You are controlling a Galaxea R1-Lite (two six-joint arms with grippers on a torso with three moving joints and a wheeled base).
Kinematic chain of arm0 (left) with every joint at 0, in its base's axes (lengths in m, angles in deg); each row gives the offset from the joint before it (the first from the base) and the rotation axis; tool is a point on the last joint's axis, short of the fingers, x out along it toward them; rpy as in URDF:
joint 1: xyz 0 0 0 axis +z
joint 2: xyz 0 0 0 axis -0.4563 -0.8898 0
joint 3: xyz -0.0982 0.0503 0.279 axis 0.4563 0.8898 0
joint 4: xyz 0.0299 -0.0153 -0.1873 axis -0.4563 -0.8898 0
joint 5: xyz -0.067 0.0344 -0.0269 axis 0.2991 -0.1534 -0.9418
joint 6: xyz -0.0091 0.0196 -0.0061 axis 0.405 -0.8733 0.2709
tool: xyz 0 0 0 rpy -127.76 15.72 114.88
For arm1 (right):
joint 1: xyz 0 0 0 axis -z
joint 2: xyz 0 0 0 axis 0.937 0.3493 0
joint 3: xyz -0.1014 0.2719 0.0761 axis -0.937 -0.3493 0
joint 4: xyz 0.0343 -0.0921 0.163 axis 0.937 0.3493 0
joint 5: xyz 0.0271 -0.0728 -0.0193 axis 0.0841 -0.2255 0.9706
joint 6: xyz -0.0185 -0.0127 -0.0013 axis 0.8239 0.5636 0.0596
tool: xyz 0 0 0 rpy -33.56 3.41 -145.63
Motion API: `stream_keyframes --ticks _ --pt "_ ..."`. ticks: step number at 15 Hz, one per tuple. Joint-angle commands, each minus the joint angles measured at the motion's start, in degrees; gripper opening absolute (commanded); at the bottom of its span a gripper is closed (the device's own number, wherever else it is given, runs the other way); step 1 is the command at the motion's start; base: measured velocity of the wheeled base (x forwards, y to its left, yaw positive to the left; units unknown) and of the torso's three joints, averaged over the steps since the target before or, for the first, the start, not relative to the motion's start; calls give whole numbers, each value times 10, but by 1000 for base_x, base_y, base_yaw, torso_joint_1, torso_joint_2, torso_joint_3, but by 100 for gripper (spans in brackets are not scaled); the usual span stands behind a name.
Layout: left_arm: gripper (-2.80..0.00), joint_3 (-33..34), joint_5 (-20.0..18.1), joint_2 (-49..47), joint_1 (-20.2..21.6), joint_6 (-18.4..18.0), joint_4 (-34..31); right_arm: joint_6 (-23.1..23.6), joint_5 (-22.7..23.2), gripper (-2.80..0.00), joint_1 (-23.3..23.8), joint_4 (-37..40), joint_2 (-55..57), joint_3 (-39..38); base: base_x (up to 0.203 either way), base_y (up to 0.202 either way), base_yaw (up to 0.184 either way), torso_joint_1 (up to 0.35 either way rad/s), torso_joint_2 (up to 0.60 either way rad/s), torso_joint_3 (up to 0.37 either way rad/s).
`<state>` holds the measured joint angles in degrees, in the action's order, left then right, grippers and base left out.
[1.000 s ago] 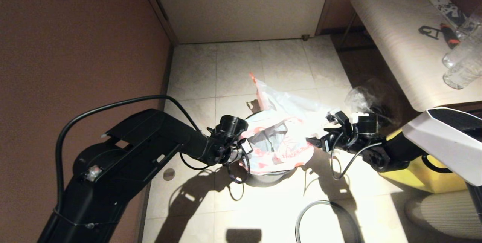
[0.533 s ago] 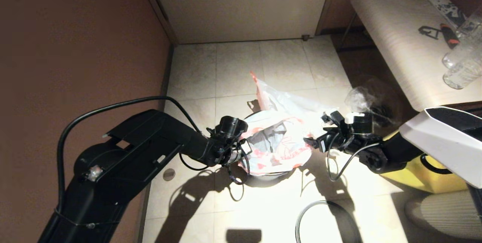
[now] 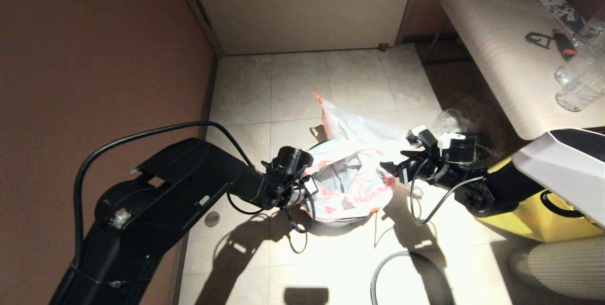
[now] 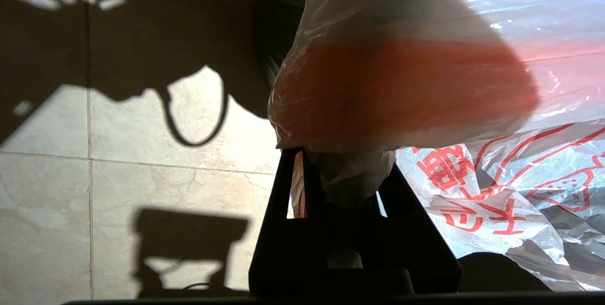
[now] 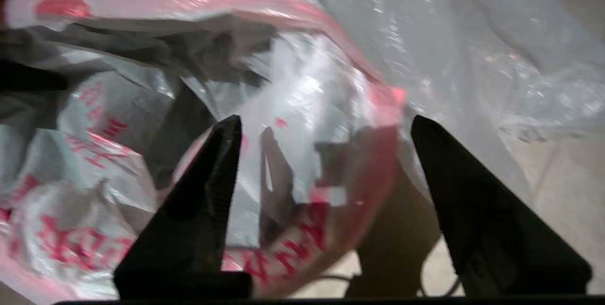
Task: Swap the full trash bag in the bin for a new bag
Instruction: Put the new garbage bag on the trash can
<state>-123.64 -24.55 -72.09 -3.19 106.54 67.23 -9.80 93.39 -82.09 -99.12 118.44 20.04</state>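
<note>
On the tiled floor by the brown wall, the bin [image 3: 338, 220] wears the new bag [image 3: 350, 187]. Left pincer [image 3: 306, 187] pinches its left edge, anchoring it; right pincer [image 3: 388, 169] gapes wide at the right edge, likely to stretch it.

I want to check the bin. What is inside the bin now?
The new bag with red characters is spread over the bin, covering its opening. The bag's open mouth shows only grey plastic; anything beneath stays hidden.
</note>
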Motion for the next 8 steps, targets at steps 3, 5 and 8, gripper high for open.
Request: stream_keyframes --ticks 3,5,8 --pt "-280 12 -22 8 -3 4 1 2 3 -280 -28 66 31 85 0 0 0 0 0 0" --pt "-280 14 -27 10 -3 4 1 2 4 -280 -47 116 53 136 0 0 0 0 0 0" --pt "-280 20 -33 12 -5 4 3 4 4 -280 -68 141 74 148 0 0 0 0 0 0"
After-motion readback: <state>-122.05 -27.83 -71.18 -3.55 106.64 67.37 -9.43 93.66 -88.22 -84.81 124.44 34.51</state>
